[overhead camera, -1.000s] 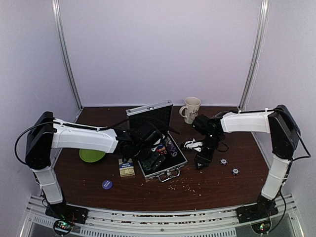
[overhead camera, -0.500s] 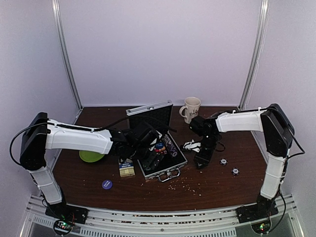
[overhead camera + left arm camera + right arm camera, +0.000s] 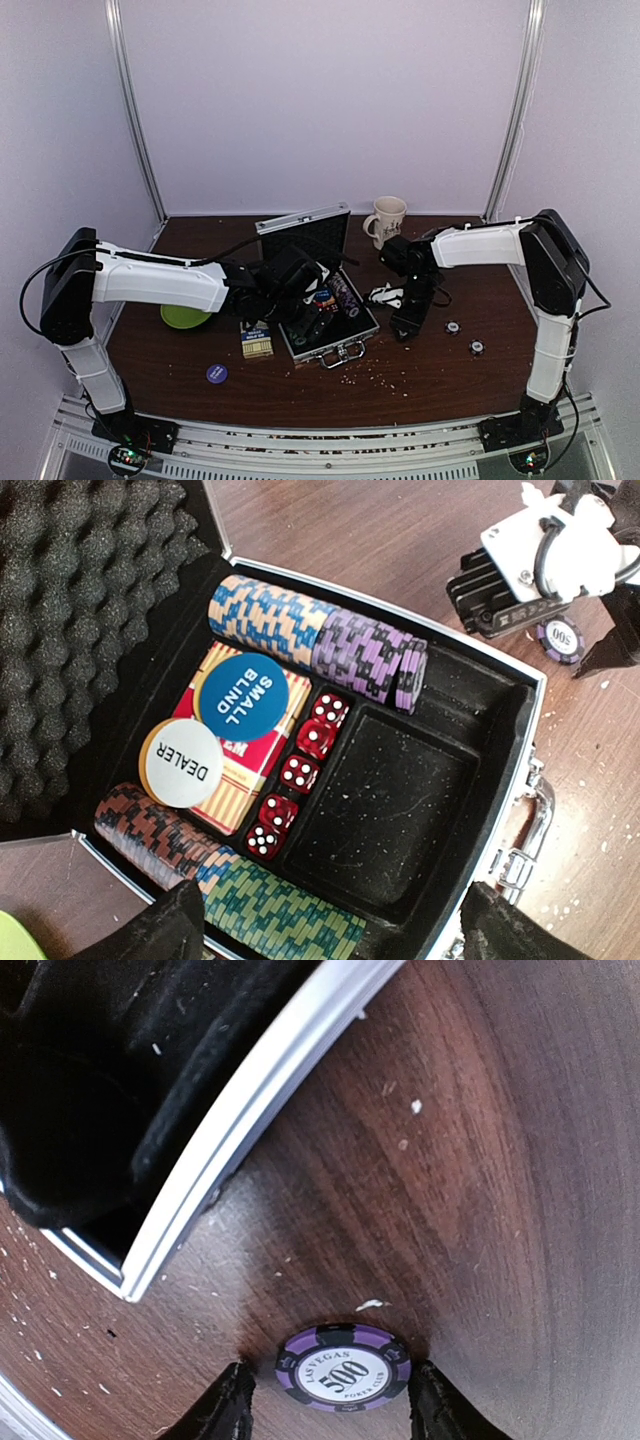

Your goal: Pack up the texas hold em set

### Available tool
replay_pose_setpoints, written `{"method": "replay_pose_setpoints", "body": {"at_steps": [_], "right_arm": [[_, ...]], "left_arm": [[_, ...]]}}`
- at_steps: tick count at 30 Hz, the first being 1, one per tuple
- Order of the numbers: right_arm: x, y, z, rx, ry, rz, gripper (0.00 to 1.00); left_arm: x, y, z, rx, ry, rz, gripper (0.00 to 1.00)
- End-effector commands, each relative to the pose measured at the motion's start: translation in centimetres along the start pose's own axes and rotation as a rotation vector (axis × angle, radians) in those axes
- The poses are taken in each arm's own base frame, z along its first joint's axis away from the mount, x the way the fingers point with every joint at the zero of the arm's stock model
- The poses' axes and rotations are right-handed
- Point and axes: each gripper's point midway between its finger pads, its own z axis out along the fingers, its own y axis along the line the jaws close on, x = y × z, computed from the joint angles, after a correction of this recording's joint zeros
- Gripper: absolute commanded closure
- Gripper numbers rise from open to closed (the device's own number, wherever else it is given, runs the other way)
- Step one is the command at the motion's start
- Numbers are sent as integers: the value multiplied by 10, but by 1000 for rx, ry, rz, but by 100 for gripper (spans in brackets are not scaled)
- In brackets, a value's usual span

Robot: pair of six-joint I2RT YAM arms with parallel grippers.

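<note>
The silver briefcase [image 3: 322, 300] lies open with its lid up. In the left wrist view its black tray [image 3: 400, 800] holds rows of coloured chips [image 3: 300, 630], red dice [image 3: 300, 770], a red card deck [image 3: 250, 770], a blue "small blind" button [image 3: 250, 697] and a white "dealer" button [image 3: 180, 763]. My left gripper [image 3: 330, 940] hovers open over the tray's near side. My right gripper [image 3: 335, 1405] is open just right of the case, its fingers either side of a purple 500 chip [image 3: 343, 1367] lying flat on the table. The case corner [image 3: 230, 1130] is close by.
A second card box [image 3: 257, 340] and a blue button [image 3: 217, 373] lie left of the case. Two loose chips [image 3: 452, 327] [image 3: 476, 347] lie to the right. A green plate [image 3: 185, 315] sits under the left arm. A beige mug [image 3: 387, 220] stands behind.
My right gripper has shifted slightly left toward the case and down around the purple chip. My left gripper has stayed almost in place over the case.
</note>
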Motion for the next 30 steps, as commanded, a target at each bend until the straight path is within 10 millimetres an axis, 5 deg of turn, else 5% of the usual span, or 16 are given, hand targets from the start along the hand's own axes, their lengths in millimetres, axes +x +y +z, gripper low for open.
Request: {"method": "replay_pose_setpoints", "body": {"at_steps": [1,15,23,30], "right_arm": [[-1,2,10,-12,20,13,46],[-2,-2,6,63,-1,43,66],[-5,-6,-38,134,-94,44,67],[-30,-8,-71,147,-212,46,62]], "left_arm": [[-7,-1,-1,11,-35,-24,9],[-6,2,0,-5,-32,-29,9],[-4,7,-5,-22,-34,-37,9],[-6,10,-9,-34,-46,-70,9]]}}
